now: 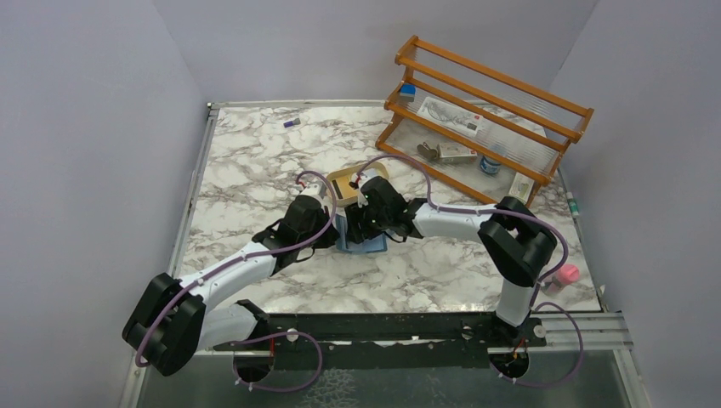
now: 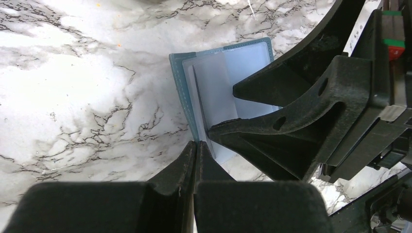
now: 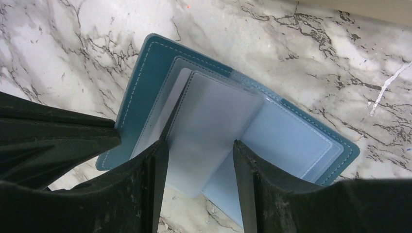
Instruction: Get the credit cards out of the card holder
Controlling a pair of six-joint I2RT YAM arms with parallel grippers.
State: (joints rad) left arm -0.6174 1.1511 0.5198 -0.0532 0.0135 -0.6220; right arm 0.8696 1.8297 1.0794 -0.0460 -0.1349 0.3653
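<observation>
Fingers by arm: right fingers (image 3: pixel 245 165) spread, one either side of a frosted clear plastic sleeve (image 3: pixel 214 116) standing up from the fold of the teal-blue bifold card holder (image 3: pixel 145 73), not yet closed on it. Then left fingers (image 2: pixel 204 160) pressed together, the holder's left edge pinched between them just beside the foot of that sleeve, judged to be pinning it.

Holder open and flat, pale blue lining up, near the middle of the white marble-patterned counter (image 1: pixel 255 170), just on the near side of a tan oval tray (image 1: pixel 340 176). No credit cards told apart for certain: sleeves milky, contents blurred, perhaps a pale card inside the raised leaf.

Key relation: sleeve straight ahead of and between the right fingers, fold line running away from them, long span of the opened holder crosswise to them. Right arm judged better placed for the pull, straddling the leaf; left arm as close, but fit only for holding down.

Next, by judgement: close on whatever card edge shows at the sleeve's mouth and draw along the sleeve, not across, or risk dragging the whole holder.

Farther out: an orange wooden rack (image 1: pixel 485 110) with small items at the far right corner, a pink object (image 1: pixel 566 274) by the right edge, a small purple item (image 1: pixel 292 123) near the far left corner.
</observation>
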